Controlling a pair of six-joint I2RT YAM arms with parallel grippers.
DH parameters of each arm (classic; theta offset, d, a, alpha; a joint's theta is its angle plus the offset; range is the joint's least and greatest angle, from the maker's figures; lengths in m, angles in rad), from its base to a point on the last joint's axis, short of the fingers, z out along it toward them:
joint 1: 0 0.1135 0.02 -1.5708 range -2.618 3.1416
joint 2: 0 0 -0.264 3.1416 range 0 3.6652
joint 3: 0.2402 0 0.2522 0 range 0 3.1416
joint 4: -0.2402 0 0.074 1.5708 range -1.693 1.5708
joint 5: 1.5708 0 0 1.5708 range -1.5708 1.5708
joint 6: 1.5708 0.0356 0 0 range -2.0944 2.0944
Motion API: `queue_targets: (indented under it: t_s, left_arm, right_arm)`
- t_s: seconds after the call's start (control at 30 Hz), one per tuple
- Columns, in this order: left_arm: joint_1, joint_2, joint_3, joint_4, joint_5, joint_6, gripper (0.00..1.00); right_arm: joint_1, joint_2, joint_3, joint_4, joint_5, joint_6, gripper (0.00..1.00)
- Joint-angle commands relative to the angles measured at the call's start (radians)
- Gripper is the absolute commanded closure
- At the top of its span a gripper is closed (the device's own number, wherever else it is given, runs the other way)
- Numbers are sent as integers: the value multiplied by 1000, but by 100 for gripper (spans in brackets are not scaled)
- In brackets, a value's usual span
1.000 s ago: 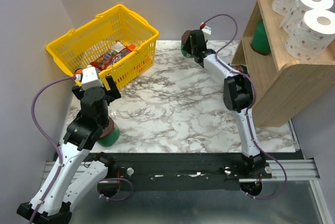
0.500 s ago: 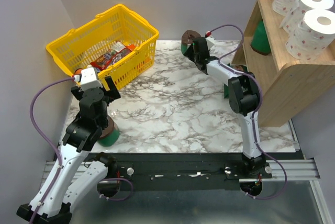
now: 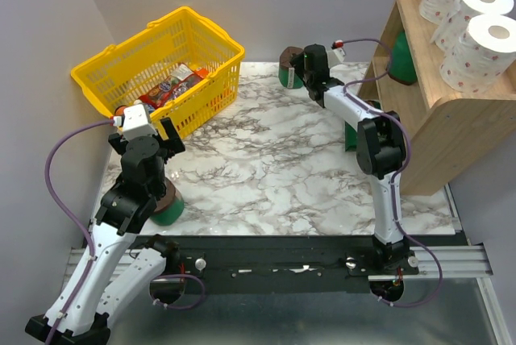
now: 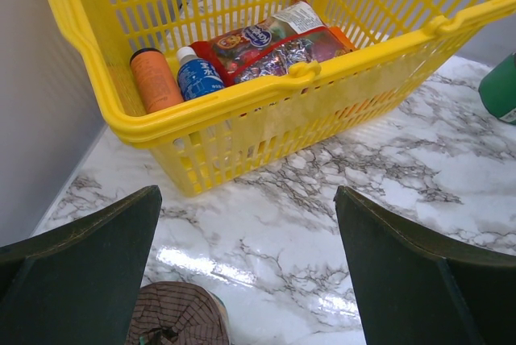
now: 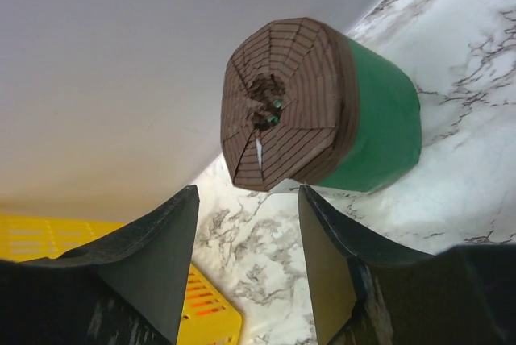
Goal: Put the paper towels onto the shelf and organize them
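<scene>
1. Shelf (image 3: pixel 451 119): three white paper towels (image 3: pixel 472 18) on top; shelved green roll (image 3: pixel 401 59) inside, half hidden.
2. Right tool (image 5: pixel 246 256): open, empty, facing loose green roll (image 5: pixel 363 119) left of the shelf.
3. Left tool (image 4: pixel 246 272): open, empty.

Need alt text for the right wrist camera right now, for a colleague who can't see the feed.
A green roll with a dark brown end sits on the marble table by the grey wall, just beyond the open right gripper, untouched by its fingers. A corner of the yellow basket shows at lower left.
</scene>
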Motion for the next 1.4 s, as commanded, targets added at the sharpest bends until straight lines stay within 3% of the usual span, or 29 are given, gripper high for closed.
queue_targets:
  t_s: [0.0,0.4,0.6,0.83,0.9,1.2,1.37]
  left_arm:
    - [-2,-5,-7,15,-9,-4,1]
    - [-2,-2,-4,18,9,-7,1]
    - [-2,-1,-4,18,12,-9,1]
    - [-2,1,-3,19,14,-7,1]
    - [-2,2,-3,18,16,-7,1]
    - [-2,2,0,19,25,-9,1]
    - [-2,-1,0,18,26,-6,1]
  right_arm:
    - [-11,53,21,-34,90,117,39]
    - [-22,145,111,-54,107,131,42]
    - [-23,168,125,-52,95,166,62]
    - [-23,150,102,-29,84,169,94]
    - [-23,140,78,-5,69,163,98]
    - [-9,7,-36,63,16,14,99]
    - [26,-143,-229,107,30,-136,99]
